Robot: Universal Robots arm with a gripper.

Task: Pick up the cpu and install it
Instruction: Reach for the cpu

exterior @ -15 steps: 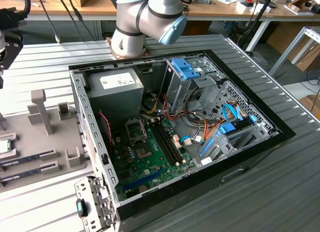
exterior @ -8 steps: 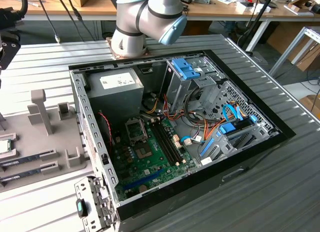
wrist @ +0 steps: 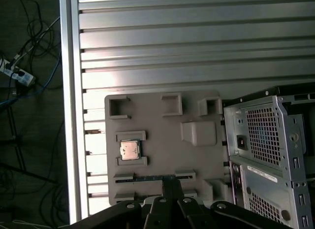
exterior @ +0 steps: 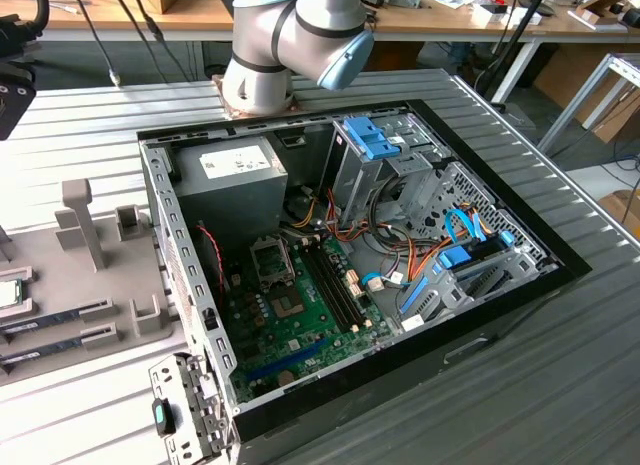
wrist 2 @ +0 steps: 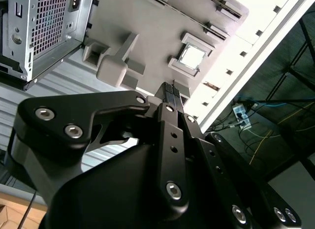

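A: Tool state?

B: In both wrist views the black two-finger gripper (wrist: 171,182) (wrist 2: 170,90) is clenched. Its fingers are pressed together with nothing between them. It hangs over the flat grey plastic holder tray (wrist: 157,118), clear of the chip.

A: Where is the cpu?

B: The cpu (wrist: 130,150) (wrist 2: 192,55), a small flat square chip with a silvery metal top, lies untouched in its square pocket on the tray. In the exterior view the cpu (exterior: 6,293) sits at the frame's nine o'clock edge. Long thin memory sticks (exterior: 50,318) stand in slots just beside it, at its six o'clock.

A: What does the exterior view add?

B: The inside of the open black computer case (exterior: 420,360).
- A green circuit board (exterior: 300,320) lies in it.
- A square socket (exterior: 272,257) with a dark centre sits toward the board's twelve o'clock end.
- A grey power-supply box (exterior: 235,175) is at eleven o'clock.
- The tray is at the case's nine o'clock, and the grey robot arm (exterior: 290,35) at twelve.

The wrist views give the case from outside: its perforated metal wall (wrist: 263,135) just beside the tray, on the ribbed metal table (wrist: 197,51).
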